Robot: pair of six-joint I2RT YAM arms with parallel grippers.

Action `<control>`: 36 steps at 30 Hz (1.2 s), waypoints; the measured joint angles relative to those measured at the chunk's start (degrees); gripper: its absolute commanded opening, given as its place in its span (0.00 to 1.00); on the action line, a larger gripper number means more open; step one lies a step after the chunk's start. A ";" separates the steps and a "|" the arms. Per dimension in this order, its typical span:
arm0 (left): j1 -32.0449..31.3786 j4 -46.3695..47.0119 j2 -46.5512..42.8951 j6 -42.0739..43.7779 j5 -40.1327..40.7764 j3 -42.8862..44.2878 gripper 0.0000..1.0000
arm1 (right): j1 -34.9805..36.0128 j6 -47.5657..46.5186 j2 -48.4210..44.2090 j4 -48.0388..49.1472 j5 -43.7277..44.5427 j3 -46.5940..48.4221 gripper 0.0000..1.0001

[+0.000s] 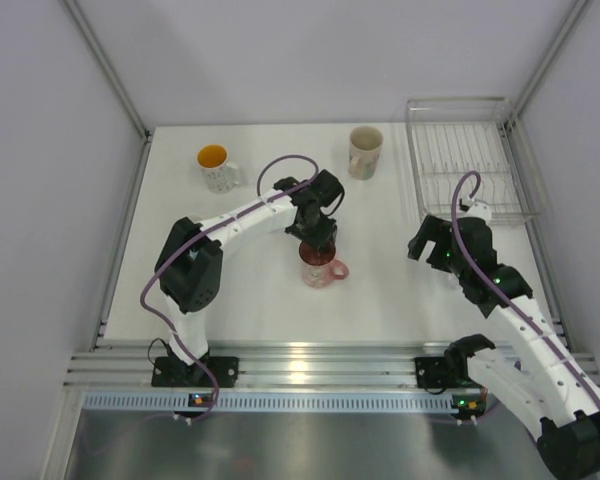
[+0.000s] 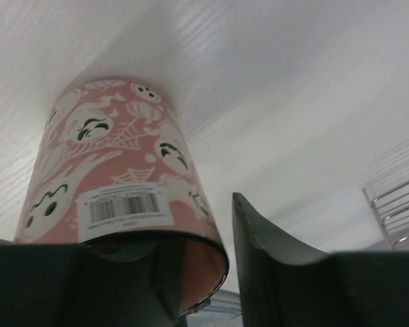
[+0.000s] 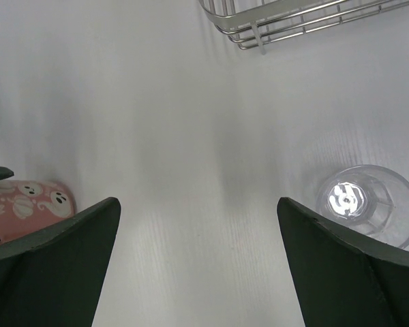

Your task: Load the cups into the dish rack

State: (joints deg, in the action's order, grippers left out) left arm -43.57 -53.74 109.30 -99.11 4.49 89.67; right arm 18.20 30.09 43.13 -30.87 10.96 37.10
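The pinkish-red mug (image 1: 320, 266) with ghost prints stands upright mid-table. My left gripper (image 1: 316, 236) is right above it. In the left wrist view my left gripper (image 2: 204, 235) straddles the wall of this mug (image 2: 116, 163): one finger is inside, the other finger (image 2: 259, 245) is outside with a thin gap to the wall. The white mug with orange inside (image 1: 215, 166) is at the back left. The cream mug (image 1: 365, 152) is at the back centre. The wire dish rack (image 1: 470, 170) holds nothing and stands at the back right. My right gripper (image 1: 421, 248) is wide open and holds nothing in the right wrist view (image 3: 198, 204). The light blue mug is out of view.
A clear round glass-like object (image 3: 368, 204) stands on the table beside my right gripper. The rack's near corner (image 3: 259, 30) and the pinkish-red mug (image 3: 27, 204) show in the right wrist view. Metal rails (image 1: 300, 360) run along the near edge; walls enclose the table.
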 measured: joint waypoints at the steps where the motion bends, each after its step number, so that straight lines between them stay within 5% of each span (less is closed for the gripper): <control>1: 0.00 -0.11 0.11 0.15 -0.17 0.00 0.27 | 0.00 -0.04 0.00 0.00 0.02 0.00 0.99; 6: 0.00 -4.15 -0.83 1.64 -0.33 1.14 0.01 | -0.02 -0.07 0.00 0.00 0.15 0.00 0.99; 13: 0.07 -3.32 -1.90 6.36 1.29 1.27 0.00 | -0.02 -0.02 0.09 0.04 -2.25 0.02 0.99; 20: 0.39 10.78 -8.96 14.27 2.95 -4.46 0.00 | -0.04 -0.39 0.00 2.23 -12.02 0.04 0.99; 24: 1.01 23.82 -16.68 21.57 1.86 -11.21 0.00 | -0.07 -0.55 -1.70 6.03 -20.26 -0.07 0.96; 29: 3.10 51.45 -25.49 26.53 -6.93 -26.38 0.00 | -0.07 0.44 -4.13 15.43 -32.94 -2.67 0.93; 36: 6.49 85.42 -23.08 22.16 -21.62 -37.81 0.00 | -0.07 5.01 -4.59 28.44 -44.92 -7.06 0.88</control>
State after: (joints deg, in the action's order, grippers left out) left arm -37.08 31.68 86.21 -76.95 -17.12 51.86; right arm 18.13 35.09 38.54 -2.44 -33.95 30.04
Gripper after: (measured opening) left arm 0.168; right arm 0.891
